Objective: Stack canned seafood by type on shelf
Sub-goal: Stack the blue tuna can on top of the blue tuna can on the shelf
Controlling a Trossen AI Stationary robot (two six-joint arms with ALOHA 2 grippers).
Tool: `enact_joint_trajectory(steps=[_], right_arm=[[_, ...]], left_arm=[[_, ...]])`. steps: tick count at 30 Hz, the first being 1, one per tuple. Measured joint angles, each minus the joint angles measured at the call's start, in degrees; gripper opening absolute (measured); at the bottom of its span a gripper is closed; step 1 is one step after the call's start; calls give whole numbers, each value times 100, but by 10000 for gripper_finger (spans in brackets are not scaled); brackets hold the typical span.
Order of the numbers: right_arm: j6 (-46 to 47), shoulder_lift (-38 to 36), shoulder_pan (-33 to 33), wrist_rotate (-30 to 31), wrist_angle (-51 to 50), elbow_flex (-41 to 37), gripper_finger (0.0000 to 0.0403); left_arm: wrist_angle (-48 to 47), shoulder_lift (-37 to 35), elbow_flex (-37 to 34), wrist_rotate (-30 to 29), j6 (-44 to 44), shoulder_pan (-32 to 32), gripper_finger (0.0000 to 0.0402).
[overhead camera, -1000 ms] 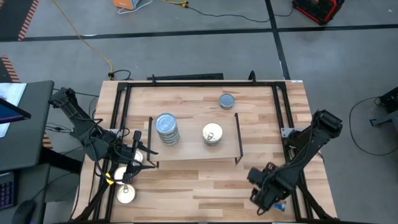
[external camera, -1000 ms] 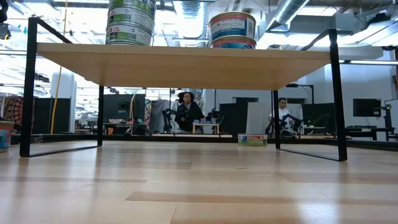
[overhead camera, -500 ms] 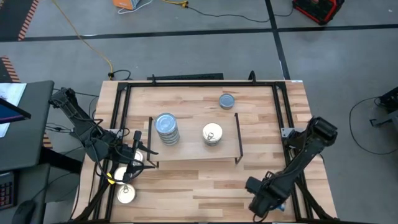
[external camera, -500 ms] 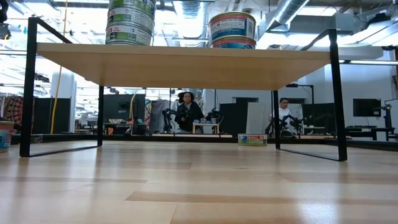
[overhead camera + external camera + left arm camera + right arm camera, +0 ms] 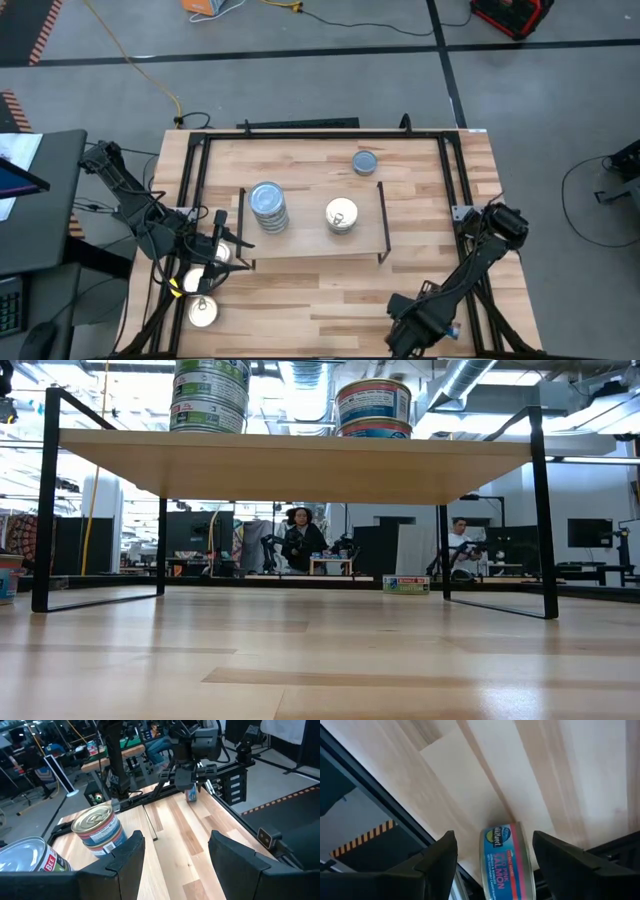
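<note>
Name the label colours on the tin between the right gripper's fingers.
Blue and red tin, clearest in the right wrist view.

You have a pale wooden table (image 5: 330, 290), its planks smooth with a soft satin sheen that catches the light in the low view. The shelf (image 5: 310, 245) has a matt light-wood top on thin black metal legs. The tins on it are metal: one stack (image 5: 268, 208) shows dull blue-grey lids, the other (image 5: 341, 214) shiny silver-gold ones. Your salmon tin (image 5: 507, 860) wears a glossy printed paper label in blue and red. The gripper fingers (image 5: 125, 857) look like matt black plastic. The floor beyond is rough grey concrete.
</note>
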Motion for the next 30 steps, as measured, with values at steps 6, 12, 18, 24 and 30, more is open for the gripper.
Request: enact_joint_trajectory(steps=[6, 12, 18, 24, 30], right_arm=[[-21, -68, -35, -47, -248, 0, 286], [475, -67, -14, -519, -275, -2, 287], [842, -66, 101, -870, -273, -2, 296], [996, -66, 256, -961, -247, -2, 380], [938, -67, 404, -955, -39, -31, 382]], left_arm=[[-76, 0, 0, -2, 41, -1, 210], [-169, -4, 0, -5, 169, -1, 210], [-169, -4, 0, -7, 189, 0, 210], [-168, -4, 0, -7, 185, -1, 210], [-167, -4, 0, -9, 186, -1, 210]])
